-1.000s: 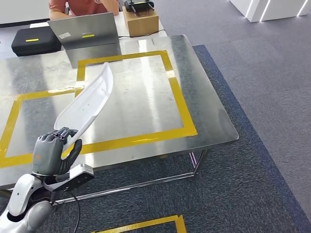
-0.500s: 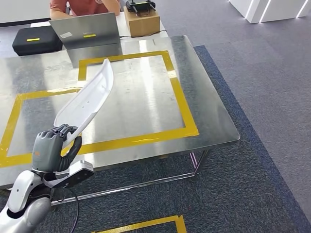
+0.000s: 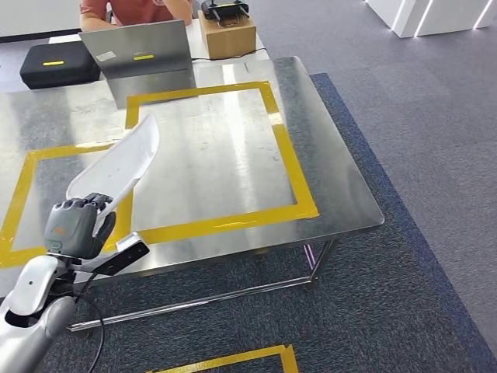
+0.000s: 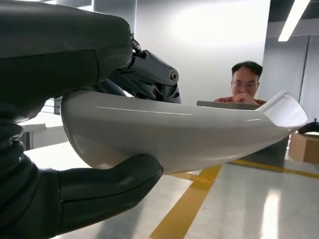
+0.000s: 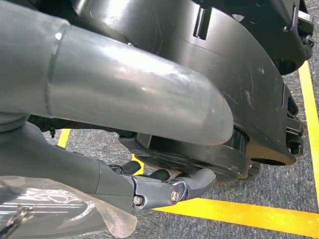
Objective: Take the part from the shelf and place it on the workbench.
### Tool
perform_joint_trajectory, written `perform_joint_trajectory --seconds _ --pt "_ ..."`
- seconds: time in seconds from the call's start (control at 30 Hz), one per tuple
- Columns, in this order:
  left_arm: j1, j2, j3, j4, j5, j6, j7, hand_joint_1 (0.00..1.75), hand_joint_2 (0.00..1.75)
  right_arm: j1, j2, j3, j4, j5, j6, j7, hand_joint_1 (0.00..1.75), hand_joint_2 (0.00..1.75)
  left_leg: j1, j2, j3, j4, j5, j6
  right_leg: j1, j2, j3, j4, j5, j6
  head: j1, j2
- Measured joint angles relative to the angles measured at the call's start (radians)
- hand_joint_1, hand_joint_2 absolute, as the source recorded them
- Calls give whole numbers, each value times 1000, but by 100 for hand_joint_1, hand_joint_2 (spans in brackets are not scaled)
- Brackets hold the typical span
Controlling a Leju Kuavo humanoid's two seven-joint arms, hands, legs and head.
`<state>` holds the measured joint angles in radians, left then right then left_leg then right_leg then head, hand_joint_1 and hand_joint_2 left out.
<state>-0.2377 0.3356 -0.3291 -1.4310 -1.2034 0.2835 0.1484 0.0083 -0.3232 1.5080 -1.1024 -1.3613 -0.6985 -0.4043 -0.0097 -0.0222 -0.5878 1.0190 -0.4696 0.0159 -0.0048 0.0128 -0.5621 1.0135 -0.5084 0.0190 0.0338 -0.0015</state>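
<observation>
holding the white part over the bench

gripping the near end of the long white curved part (image 3: 117, 167), the left hand (image 3: 74, 228) sits over the front left edge of the workbench (image 3: 345, 194), its dark fingers wrapped over the top of the part. the left wrist view shows the thick thumb (image 4: 109, 186) pressed under the part (image 4: 177, 132) and the fingers (image 4: 154, 74) clamped on its upper side, so the part is firmly grasped. the part rises at a slant from the hand, its far tip up in the air above the left line of the yellow tape (image 3: 293, 167) square on the shiny metal top. whether any of it touches the bench cannot be told.

the right hand (image 5: 165, 189) hangs low over grey carpet (image 5: 263, 189) with a yellow floor line; its fingers lie fairly straight and hold nothing.

at the far side of the bench stand a grey laptop (image 3: 137, 50), a black case (image 3: 56, 64) and a brown cardboard box (image 3: 227, 35), with a person (image 3: 137, 11) in a red shirt seated behind the laptop.
</observation>
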Motion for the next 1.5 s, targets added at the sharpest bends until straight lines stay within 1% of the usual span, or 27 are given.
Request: perform_joint_trajectory --seconds 0.1,0.3,0.5,0.6,0.7,0.8,0.93,1.03,1.13,1.37,1.5 --pt "-31 7 9 65 -32 -7 29 175 175 -4 4 0 8 5 8 11 0 0 0 0 0 0 0 0 0 0 0 0 0 0 0 0" --pt "-96 18 24 201 -73 2 45 175 175 -10 10 0 34 19 35 25 0 0 0 0 0 0 0 0 0 0 0 0 0 0 0 0" --pt "-171 35 25 347 -163 17 110 175 175 -16 21 0 79 48 81 39 0 0 0 0 0 0 0 0 0 1 0 0 0 0 0 0" --pt "-212 47 27 433 -200 10 144 175 175 -21 30 0 112 60 109 46 0 0 0 0 0 0 0 0 1 1 0 0 0 0 0 0" --pt "-232 58 37 504 -206 4 153 175 175 -23 37 0 138 65 126 48 0 0 0 0 0 0 0 0 1 1 0 0 0 0 0 0" --pt "-244 63 45 560 -206 -35 159 175 175 -25 41 0 151 72 131 55 0 0 0 0 0 0 0 0 1 1 0 0 0 0 0 0" --pt "-264 64 48 618 -193 -93 158 175 175 -28 43 0 161 81 133 63 0 0 0 0 0 0 0 0 1 0 1 0 0 0 0 0" --pt "-281 64 49 644 -154 -120 124 175 175 -29 46 0 167 80 135 65 0 0 0 0 1 0 0 0 0 0 1 0 0 0 0 0" --pt "-291 64 49 657 -117 -126 88 175 175 -30 48 0 171 79 135 64 0 0 0 0 2 0 0 0 0 0 2 0 0 0 0 0" --pt "-295 64 51 668 -100 -123 72 175 175 -30 49 0 172 78 135 63 0 0 0 0 3 0 0 0 0 -1 4 0 0 0 0 0" --pt "-293 64 49 669 -62 -101 39 0 175 -29 49 0 172 77 132 62 0 0 0 0 3 0 0 0 0 -1 4 0 0 0 0 0"
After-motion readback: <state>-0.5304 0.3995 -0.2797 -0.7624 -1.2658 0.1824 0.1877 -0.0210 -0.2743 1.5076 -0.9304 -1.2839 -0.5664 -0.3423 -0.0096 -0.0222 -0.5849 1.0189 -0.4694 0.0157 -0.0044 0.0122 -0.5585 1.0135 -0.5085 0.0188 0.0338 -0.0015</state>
